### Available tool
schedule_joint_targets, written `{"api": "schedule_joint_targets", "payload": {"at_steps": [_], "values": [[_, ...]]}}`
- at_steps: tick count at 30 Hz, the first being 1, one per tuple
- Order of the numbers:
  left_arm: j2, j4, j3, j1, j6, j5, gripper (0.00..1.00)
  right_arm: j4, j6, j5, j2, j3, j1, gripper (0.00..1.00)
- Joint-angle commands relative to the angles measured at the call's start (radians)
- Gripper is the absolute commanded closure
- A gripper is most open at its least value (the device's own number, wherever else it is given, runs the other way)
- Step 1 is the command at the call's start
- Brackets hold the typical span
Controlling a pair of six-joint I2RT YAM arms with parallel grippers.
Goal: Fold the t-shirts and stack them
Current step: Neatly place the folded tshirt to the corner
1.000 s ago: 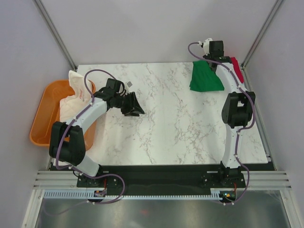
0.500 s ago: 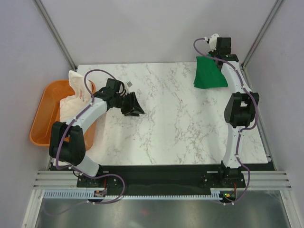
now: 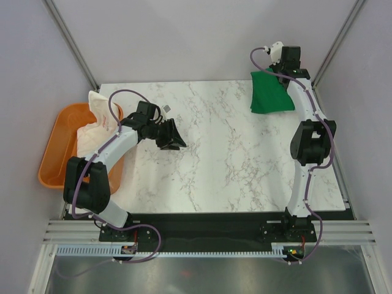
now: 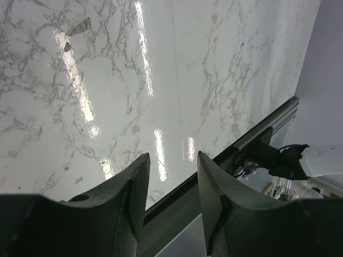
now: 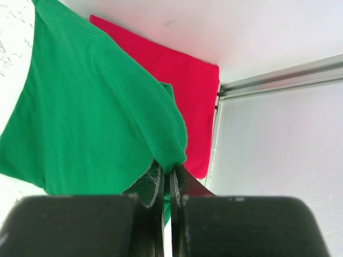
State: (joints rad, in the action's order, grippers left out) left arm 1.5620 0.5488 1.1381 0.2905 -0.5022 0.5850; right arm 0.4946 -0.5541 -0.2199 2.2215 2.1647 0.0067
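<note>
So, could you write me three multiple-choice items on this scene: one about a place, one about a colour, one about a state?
1. The white t-shirt lies: A. in the orange tub; B. on the floor; C. against the far wall.
2. In the right wrist view, the t-shirt partly hidden by the green t-shirt is: A. blue; B. yellow; C. red.
3. The right pincer is: A. open and empty; B. shut on the green t-shirt; C. shut on nothing.
Answers: 1 A, white cloth rests inside the tub. 2 C, the red t-shirt shows behind the green. 3 B, green cloth is pinched between its closed jaws.
</note>
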Motion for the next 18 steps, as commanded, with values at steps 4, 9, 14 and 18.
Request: {"api": "schedule_joint_targets", "payload": {"at_steps": [4,9,14,18], "values": [[-0.045,-0.003,-0.006,0.004,0.03,0.016,0.52,-0.004,0.0,0.027,-0.148,0.026,-0.002,1.0],[-0.048,-0.003,-0.006,0.004,0.028,0.021,0.52,-0.004,-0.017,0.019,-0.172,0.013,-0.004,1.0],[-0.048,-0.004,-0.006,0.004,0.03,0.019,0.52,-0.001,-0.006,0.056,-0.128,0.053,-0.045,1.0],[-0.045,-0.001,-0.006,0.006,0.03,0.012,0.52,0.006,-0.003,0.071,-0.106,0.063,-0.047,1.0]]}}
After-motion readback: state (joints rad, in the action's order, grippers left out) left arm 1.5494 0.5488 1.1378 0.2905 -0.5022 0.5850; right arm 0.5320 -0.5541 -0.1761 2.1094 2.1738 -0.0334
